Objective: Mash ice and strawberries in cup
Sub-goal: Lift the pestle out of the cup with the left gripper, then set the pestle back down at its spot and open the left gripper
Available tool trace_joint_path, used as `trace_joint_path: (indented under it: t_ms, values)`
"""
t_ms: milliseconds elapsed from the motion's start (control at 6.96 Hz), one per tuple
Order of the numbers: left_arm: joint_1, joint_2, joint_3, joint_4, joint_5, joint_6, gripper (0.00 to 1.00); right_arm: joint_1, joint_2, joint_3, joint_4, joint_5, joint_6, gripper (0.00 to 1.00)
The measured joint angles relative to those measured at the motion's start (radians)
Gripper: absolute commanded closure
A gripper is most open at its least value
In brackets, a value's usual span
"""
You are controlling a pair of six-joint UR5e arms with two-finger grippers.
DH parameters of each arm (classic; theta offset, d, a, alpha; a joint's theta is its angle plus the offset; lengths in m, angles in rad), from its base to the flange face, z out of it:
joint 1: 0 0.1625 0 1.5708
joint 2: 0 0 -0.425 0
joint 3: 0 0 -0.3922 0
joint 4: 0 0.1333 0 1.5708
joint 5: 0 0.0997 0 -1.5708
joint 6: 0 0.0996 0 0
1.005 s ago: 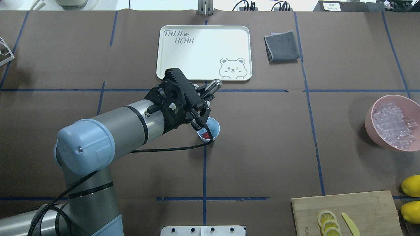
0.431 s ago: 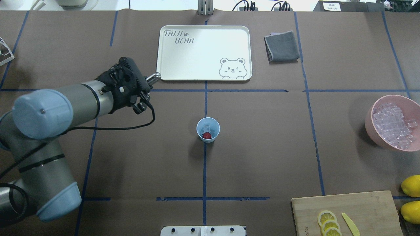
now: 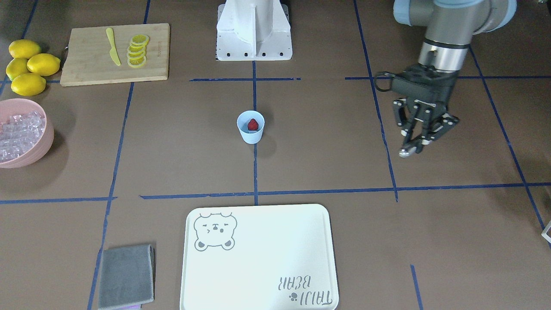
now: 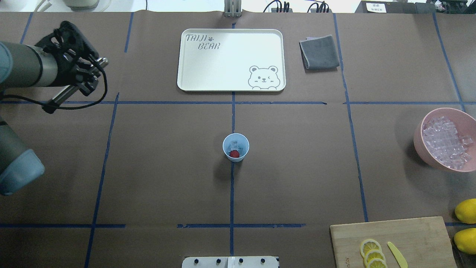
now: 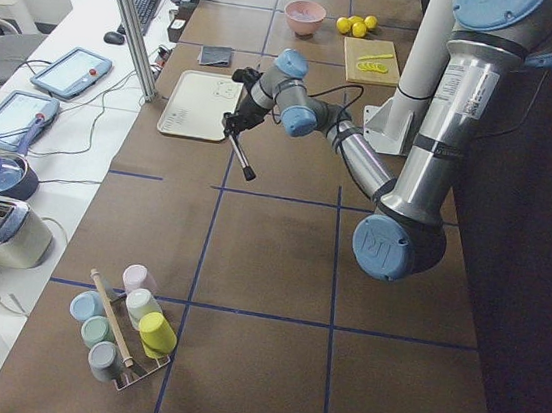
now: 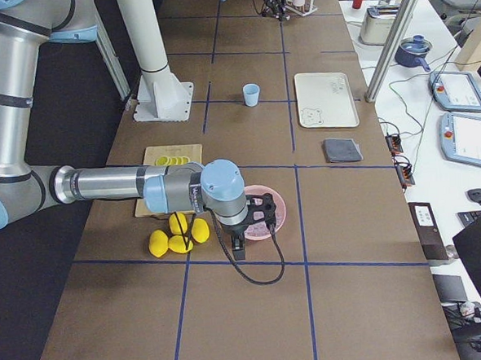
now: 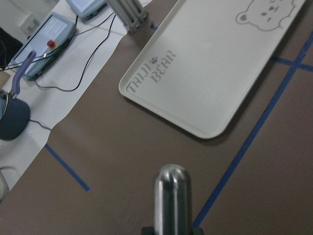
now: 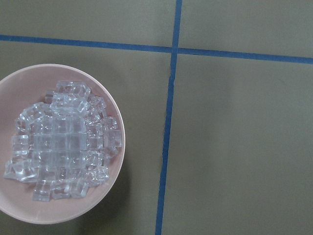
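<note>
The light blue cup stands at the table's middle, also in the front view. Inside it lie one red strawberry and a clear ice cube. My left gripper is far to the cup's left and beyond it, shut on a metal rod with a rounded tip, seen close in the left wrist view. My right gripper hangs over the pink bowl of ice cubes; it is open.
A white bear tray and a folded grey cloth lie at the far side. A cutting board with lemon slices and a yellow knife, and whole lemons, sit near right. A rack of cups stands far left.
My left arm has swung away from over the cup, to the left and farther back, carrying the metal rod. The cup, uncovered, has not moved.
</note>
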Motion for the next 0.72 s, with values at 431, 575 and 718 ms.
trace_joint_path:
  t_ms: [431,575,718]
  values:
    - [-0.261,0.150,0.114,0.048,-0.205,0.001,0.96,0.000,0.000,0.001,0.000,0.000,-0.002,0.00]
    - [-0.328,0.177,0.176,0.049,-0.294,-0.003,0.97,0.000,0.000,0.001,0.000,0.000,-0.002,0.00]
    - [-0.370,0.209,0.220,0.046,-0.369,-0.037,0.97,0.000,0.000,0.001,0.000,0.000,-0.002,0.00]
